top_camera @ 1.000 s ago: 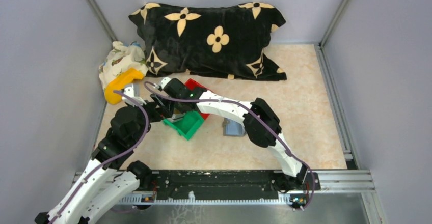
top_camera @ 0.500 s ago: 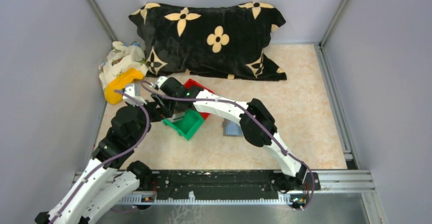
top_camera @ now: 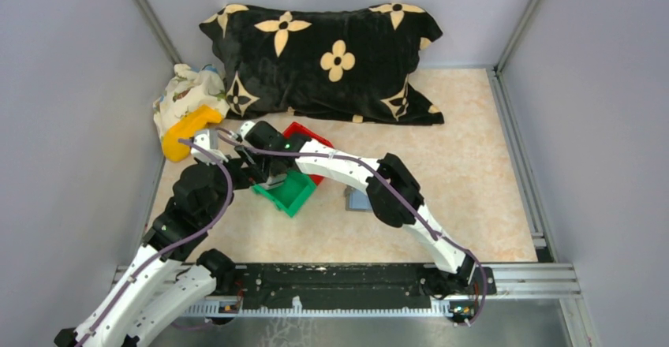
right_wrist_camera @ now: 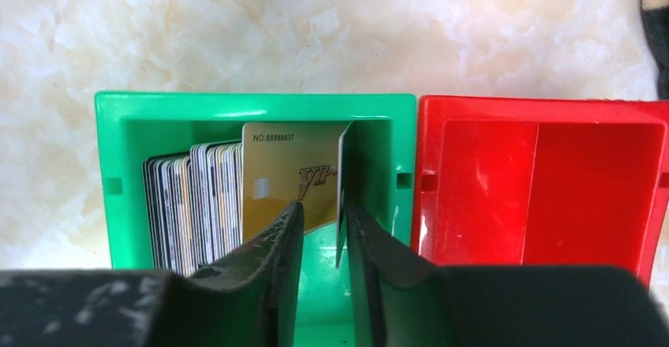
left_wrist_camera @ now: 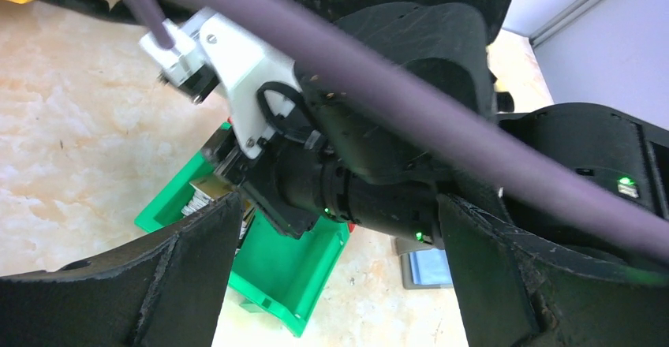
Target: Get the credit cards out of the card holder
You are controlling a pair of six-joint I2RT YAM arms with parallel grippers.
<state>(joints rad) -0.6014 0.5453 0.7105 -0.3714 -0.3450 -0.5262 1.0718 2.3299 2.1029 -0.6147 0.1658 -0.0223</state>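
We see the right pincer (right_wrist_camera: 323, 211) lowered into the green bin (right_wrist_camera: 118, 181), its two fingers a narrow gap apart and clamped on nothing. An edge-on card (right_wrist_camera: 341, 173) stands right against the inner face of one finger. Just beyond the fingertips a gold card (right_wrist_camera: 288, 169) stands upright, and next to it a row of cards (right_wrist_camera: 193, 201) is packed on edge toward the bin's side wall. The red bin (right_wrist_camera: 544, 181) sits wall to wall with the green one. The left pincer (left_wrist_camera: 339, 221) hangs close to the right arm's wrist, its fingers spread wide with nothing between them. The card holder (top_camera: 356, 199) lies flat on the worktop (top_camera: 465, 166), near the green bin but apart from it. Its lighter face is up, and from above it is partly covered by the right arm. A black flowered pillow (top_camera: 331, 55) lies along the back.
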